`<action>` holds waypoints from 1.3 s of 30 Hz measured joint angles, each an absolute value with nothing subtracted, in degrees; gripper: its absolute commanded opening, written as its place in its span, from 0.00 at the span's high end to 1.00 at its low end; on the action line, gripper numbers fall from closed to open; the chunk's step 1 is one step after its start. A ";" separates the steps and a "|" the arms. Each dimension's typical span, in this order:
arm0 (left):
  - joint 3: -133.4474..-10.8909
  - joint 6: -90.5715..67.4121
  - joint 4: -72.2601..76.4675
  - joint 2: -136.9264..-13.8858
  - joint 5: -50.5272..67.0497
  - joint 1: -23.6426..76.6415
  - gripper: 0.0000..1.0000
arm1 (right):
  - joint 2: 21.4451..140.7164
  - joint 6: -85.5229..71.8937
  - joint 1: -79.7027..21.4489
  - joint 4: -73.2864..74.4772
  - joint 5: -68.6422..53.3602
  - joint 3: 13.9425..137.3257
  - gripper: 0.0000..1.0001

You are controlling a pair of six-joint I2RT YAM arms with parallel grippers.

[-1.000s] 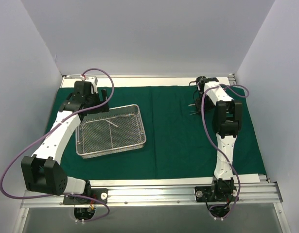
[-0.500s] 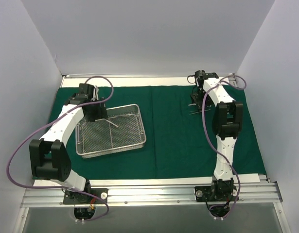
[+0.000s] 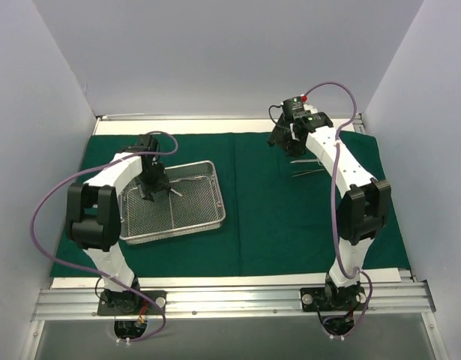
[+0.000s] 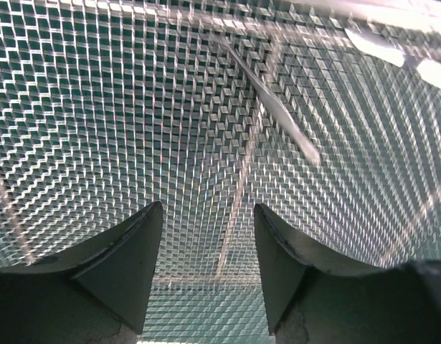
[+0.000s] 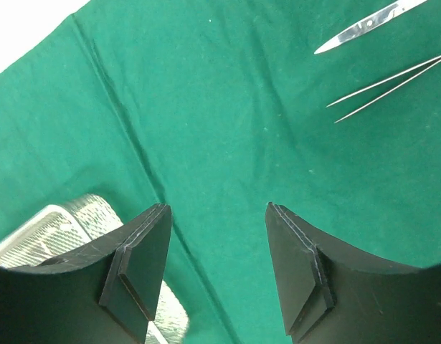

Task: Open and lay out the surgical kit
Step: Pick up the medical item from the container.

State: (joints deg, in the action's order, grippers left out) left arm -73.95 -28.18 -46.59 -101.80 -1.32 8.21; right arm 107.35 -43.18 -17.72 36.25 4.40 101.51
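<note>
The left arm is folded tight, with its elbow near the front of the bench (image 3: 215,125) and its wrist bent down over the wire tray (image 3: 208,222). The left pincer (image 3: 154,189) hangs low over the far left part of the tray. Its 2 fingers (image 4: 127,251) stand apart, let go, and only mesh shows between them. A thin metal tool (image 4: 270,100) lies flat on the mesh just past the fingertips, and more shiny tools lie blurred by the far tray wall. The right arm reaches long and almost straight to the far side of the bench. The right pincer (image 3: 277,139) points down over the green cloth (image 3: 267,217) near its far edge. This pincer is released too, with bare cloth between its fingers (image 5: 138,265). The scissors (image 5: 363,27) and the tweezers (image 5: 389,80) lie flat on the cloth near the right pincer, not touching it. From above, the right arm's white link passes just to the right of these tools. The green cloth is spread flat across the bench, and the tray sits on its left half.
</note>
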 measured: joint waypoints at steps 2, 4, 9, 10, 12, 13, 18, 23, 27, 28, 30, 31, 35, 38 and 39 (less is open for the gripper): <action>-75.85 -30.74 -47.46 -104.47 -2.92 8.62 0.35 | 106.15 -41.19 -17.76 35.31 3.66 99.85 0.44; -78.17 -33.45 -47.88 -106.85 -3.99 9.23 0.35 | 105.27 -39.42 -17.32 34.72 3.62 98.83 0.44; -82.43 -40.12 -47.59 -109.73 -4.64 10.59 0.34 | 103.35 -36.71 -16.82 33.93 3.62 98.72 0.45; -83.15 -41.08 -47.68 -110.08 -4.80 10.76 0.34 | 102.87 -36.36 -16.75 33.89 3.60 98.72 0.45; -84.99 -42.74 -48.14 -110.98 -5.37 10.85 0.34 | 102.04 -35.90 -16.75 33.76 3.57 98.72 0.45; -86.41 -43.55 -48.66 -111.79 -5.87 10.83 0.34 | 101.73 -35.83 -16.75 33.69 3.53 98.72 0.45; -88.53 -46.57 -49.87 -113.95 -7.75 10.76 0.34 | 101.23 -35.51 -16.73 33.63 3.36 98.72 0.45; -87.96 -48.99 -50.43 -114.69 -8.71 10.76 0.34 | 101.23 -35.27 -16.53 33.61 3.38 98.72 0.45; -87.48 -50.00 -49.93 -115.70 -9.23 10.72 0.40 | 101.23 -35.22 -16.53 33.61 3.38 98.72 0.45; -87.39 -50.11 -49.82 -116.05 -9.45 10.66 0.40 | 101.23 -35.20 -16.53 33.63 3.38 98.72 0.45; -87.20 -50.24 -49.45 -116.84 -9.82 10.41 0.43 | 101.23 -35.07 -16.53 33.61 3.38 98.72 0.45; -87.20 -50.24 -49.56 -117.16 -9.98 10.31 0.43 | 101.23 -35.05 -16.53 33.61 3.36 98.72 0.45; -87.20 -50.48 -49.58 -117.45 -9.93 9.85 0.53 | 101.23 -34.94 -16.56 33.63 3.33 98.72 0.45; -87.26 -50.17 -50.26 -117.56 -10.61 9.06 0.77 | 101.23 -34.81 -16.60 33.63 3.36 98.72 0.45; -87.29 -50.24 -50.41 -117.56 -10.17 8.64 0.85 | 101.23 -34.79 -16.67 33.65 3.36 98.76 0.45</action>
